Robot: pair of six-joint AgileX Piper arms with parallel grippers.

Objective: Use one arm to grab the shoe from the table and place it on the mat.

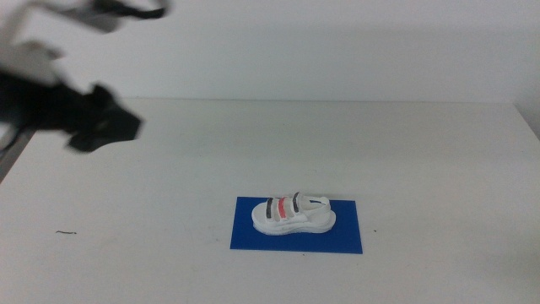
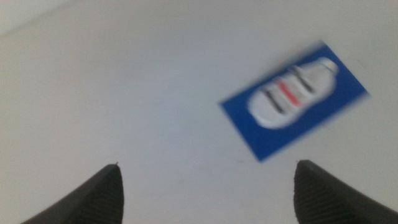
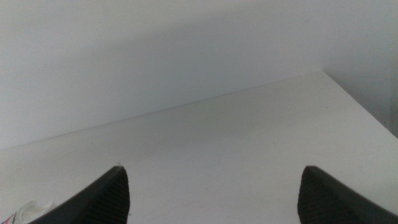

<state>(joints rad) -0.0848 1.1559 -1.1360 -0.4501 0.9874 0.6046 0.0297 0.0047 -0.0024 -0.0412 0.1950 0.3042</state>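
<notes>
In the middle view, the white table (image 1: 169, 194) runs back to a plain pale wall. The blue mat (image 1: 253, 238) lies toward six o'clock of the tabletop, and the shoe (image 1: 294, 214) rests on it, upright on its sole, straps facing up. The left arm (image 1: 42, 105) enters from nine o'clock, blurred, its left gripper (image 1: 114, 128) held high above the table, well apart from the mat; a small dark speck (image 1: 66, 232) lies at about eight o'clock.

In the left wrist view, the jaws stand wide apart with nothing between them; beyond them lies the mat, holding the shoe, over bare white tabletop.

In the right wrist view, the right gripper (image 3: 214, 183) shows jaws spread wide and empty, facing the table's far edge and the wall.
</notes>
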